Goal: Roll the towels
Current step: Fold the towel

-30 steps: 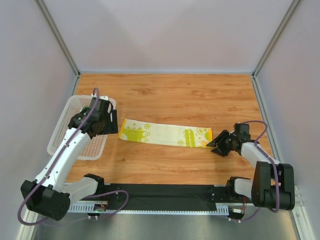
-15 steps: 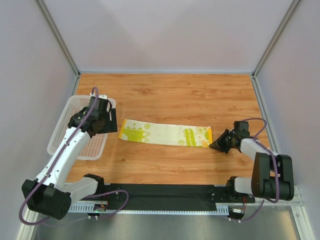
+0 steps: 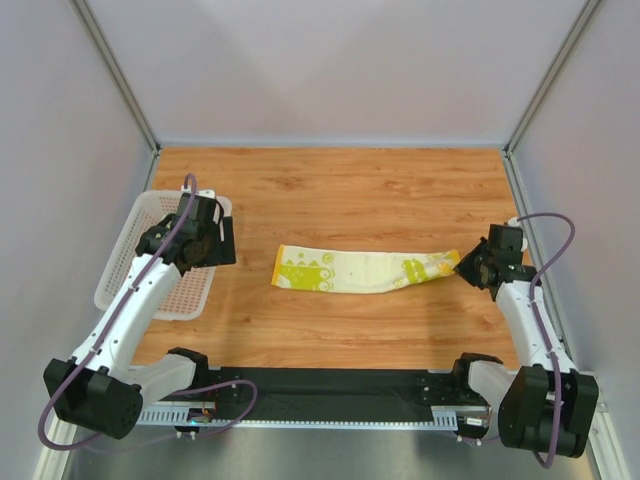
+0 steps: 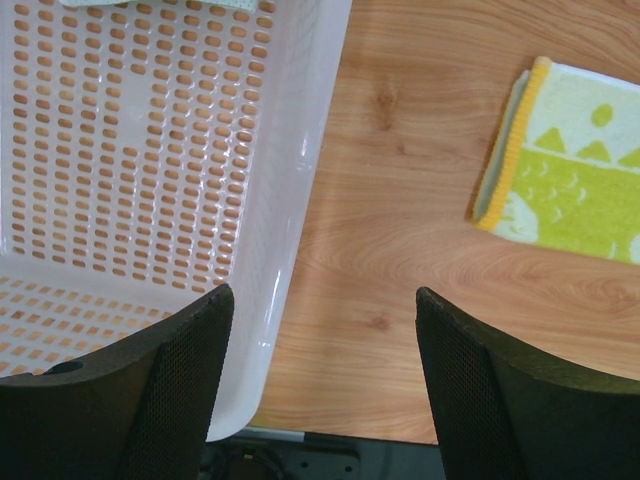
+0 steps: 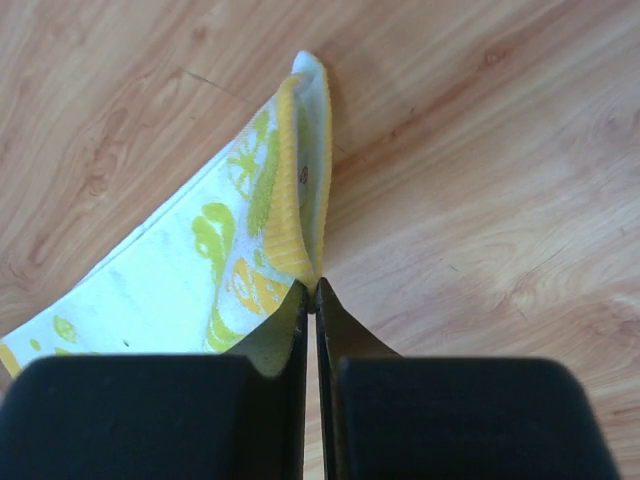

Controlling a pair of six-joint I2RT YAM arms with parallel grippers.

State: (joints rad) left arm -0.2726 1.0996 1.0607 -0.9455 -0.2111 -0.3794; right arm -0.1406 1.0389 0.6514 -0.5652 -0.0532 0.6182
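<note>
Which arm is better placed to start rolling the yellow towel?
Right. The right gripper is shut on the towel's right end, pinching its raised corner. The left gripper is open, hovering by the basket, apart from the towel's other end.

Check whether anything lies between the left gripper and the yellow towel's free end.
Nothing visible does: only bare wooden table separates the left gripper from the yellow towel. The white basket lies on the side away from the towel.

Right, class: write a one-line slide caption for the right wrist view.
Right gripper shut on one end of the yellow and lime-green towel over the wooden table.
</note>
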